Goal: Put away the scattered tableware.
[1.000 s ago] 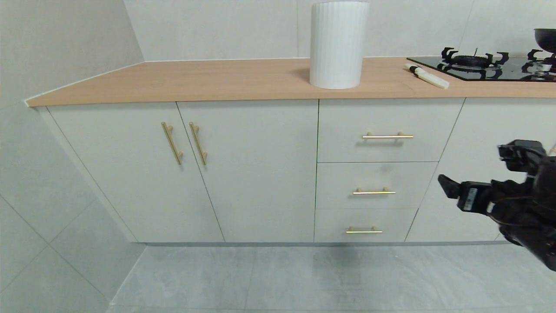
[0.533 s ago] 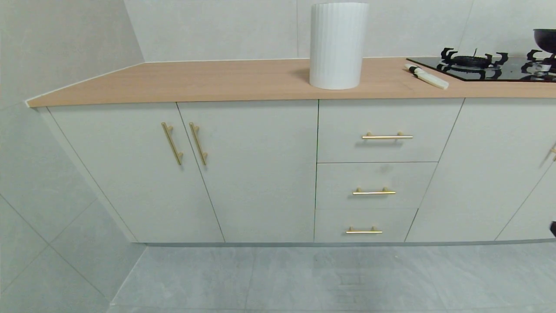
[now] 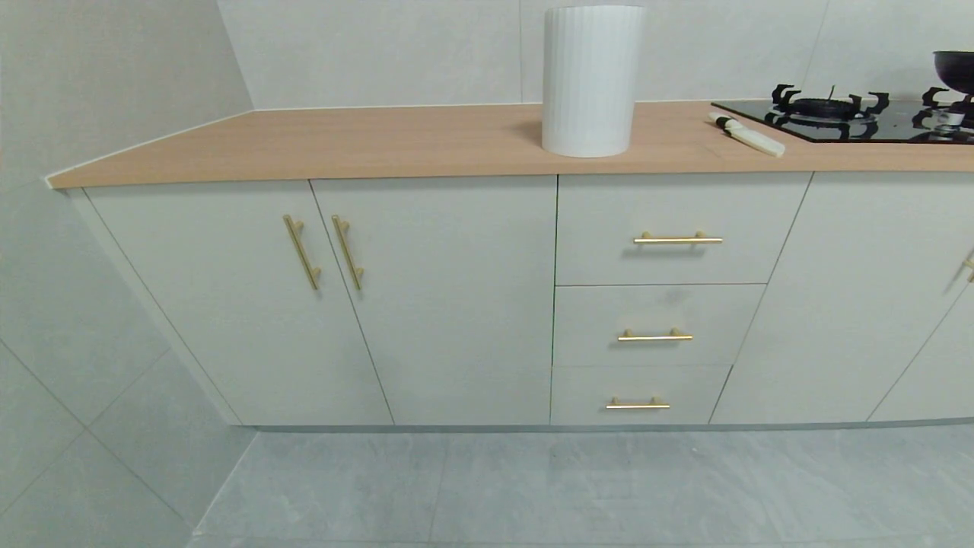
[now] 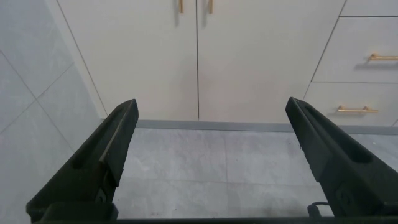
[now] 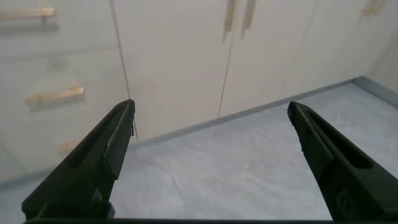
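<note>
Grey tiled wall (image 3: 91,91), at far left, meeting the corner of the unit. Wood-look countertop (image 3: 380,141), running the whole width. Double-door cabinet (image 3: 228,320), pale, both doors shut, with two slim gold bar handles (image 3: 301,251) side by side at the centre seam. White ribbed canister (image 3: 590,80), tall, upright on the countertop above the seam between the cabinet and the drawers. Drawer stack (image 3: 654,304), three pale fronts one above another, all shut, each with a horizontal gold bar handle. Cream-coloured utensil (image 3: 747,134), the one loose piece of tableware in sight: long and narrow with a dark band near its far end, lying flat and aslant on the countertop between the canister and the hob, just beside the hob's near corner; its exact type cannot be told. Black glass hob (image 3: 852,125), set into the countertop, with a black pan support (image 3: 829,103) on it. Dark pot (image 3: 955,68), at the right edge, partly cut off. Grey tiled floor (image 3: 533,487), before the unit. Left gripper (image 4: 211,107): low over the floor facing the shut cabinet doors, fingers spread wide, nothing between them. Right gripper (image 5: 211,107): likewise low over the floor before the cabinet fronts, fingers spread wide, holding nothing.
</note>
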You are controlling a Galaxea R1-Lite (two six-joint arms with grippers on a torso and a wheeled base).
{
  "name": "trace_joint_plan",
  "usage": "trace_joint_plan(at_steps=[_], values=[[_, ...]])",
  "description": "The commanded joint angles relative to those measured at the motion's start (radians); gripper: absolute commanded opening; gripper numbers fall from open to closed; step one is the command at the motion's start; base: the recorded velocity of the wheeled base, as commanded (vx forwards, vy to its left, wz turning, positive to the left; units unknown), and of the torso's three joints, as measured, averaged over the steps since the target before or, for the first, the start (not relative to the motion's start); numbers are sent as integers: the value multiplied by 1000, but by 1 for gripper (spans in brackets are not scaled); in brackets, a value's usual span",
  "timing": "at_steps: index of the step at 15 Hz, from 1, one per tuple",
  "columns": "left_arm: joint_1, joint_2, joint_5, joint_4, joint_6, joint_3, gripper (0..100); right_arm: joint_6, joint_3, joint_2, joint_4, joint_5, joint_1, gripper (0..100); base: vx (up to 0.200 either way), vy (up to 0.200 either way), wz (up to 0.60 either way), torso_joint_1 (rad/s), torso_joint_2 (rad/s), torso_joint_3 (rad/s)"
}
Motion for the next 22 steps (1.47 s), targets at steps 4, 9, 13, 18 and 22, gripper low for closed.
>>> trace_joint_plan(at_steps=[4,9,13,18,22], values=[[0,0,0,0,0,0,100,49,48,-153,18,134,-62,100,0,0,0,0,0,0],[0,0,0,0,0,0,100,112,310,-153,-227,396,-62,100,0,0,0,0,0,0],[0,0,0,0,0,0,100,81,338,-151,-194,416,-62,100,0,0,0,0,0,0],[0,0,0,0,0,0,100,75,338,-151,-149,537,-63,100,0,0,0,0,0,0],[0,0,0,0,0,0,100,81,338,-153,-152,541,-63,100,0,0,0,0,0,0]])
